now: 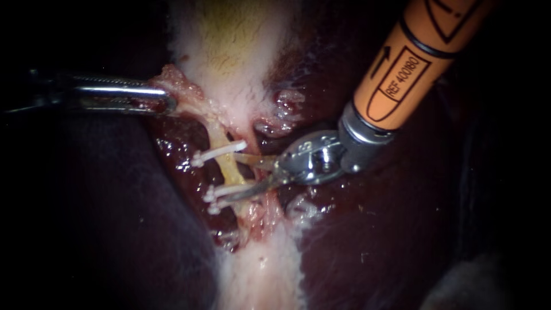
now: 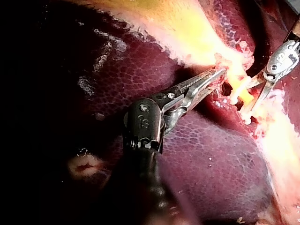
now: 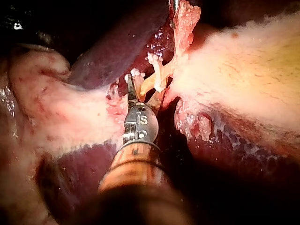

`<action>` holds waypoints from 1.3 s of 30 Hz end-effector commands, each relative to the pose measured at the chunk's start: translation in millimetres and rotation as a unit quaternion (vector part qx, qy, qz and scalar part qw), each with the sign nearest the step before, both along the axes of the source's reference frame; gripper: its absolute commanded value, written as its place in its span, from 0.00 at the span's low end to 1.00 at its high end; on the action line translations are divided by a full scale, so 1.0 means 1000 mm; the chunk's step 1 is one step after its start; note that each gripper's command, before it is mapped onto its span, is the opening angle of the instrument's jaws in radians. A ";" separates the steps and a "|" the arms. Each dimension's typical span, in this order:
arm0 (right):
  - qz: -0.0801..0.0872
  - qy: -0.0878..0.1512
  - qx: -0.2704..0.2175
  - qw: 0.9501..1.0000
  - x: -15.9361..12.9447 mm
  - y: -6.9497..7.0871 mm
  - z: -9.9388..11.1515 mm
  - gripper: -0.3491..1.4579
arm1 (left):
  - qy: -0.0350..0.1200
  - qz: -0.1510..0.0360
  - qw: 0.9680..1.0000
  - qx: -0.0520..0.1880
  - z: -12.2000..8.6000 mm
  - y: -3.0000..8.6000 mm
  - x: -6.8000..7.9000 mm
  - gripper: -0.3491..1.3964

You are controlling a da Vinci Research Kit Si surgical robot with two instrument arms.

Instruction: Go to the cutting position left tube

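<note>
A yellowish tube (image 1: 225,163) runs down from the pale gallbladder (image 1: 229,40) and carries three white clips: one high (image 1: 221,152), two low (image 1: 229,189). My right instrument (image 1: 232,177) comes in on an orange shaft from the upper right. Its two thin blades stand open, one at the upper clip and one along the lower clips, with the bare stretch of tube at their tips. My left instrument (image 1: 166,104) is shut on the ragged tissue at the gallbladder's neck (image 1: 175,80), holding it to the left. The left wrist view shows the same grip (image 2: 213,75).
Dark red liver (image 1: 367,241) surrounds the tube on both sides, with wet raw patches (image 1: 281,115) next to the right instrument's wrist. A pale band of tissue (image 1: 258,270) runs on below the clips. The right wrist view shows the clipped tube (image 3: 151,82) just ahead of the blade (image 3: 130,89).
</note>
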State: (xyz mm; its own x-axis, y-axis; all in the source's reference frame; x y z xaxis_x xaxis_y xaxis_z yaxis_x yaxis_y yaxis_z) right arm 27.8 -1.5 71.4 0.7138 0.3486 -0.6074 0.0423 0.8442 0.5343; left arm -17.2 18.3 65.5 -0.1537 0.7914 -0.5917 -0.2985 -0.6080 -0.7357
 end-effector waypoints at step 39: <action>0.060 0.122 0.116 0.984 0.0082 -0.0012 -0.0015 0.91 | -0.001 0.001 1.000 0.000 0.0002 0.0001 -0.0003 0.00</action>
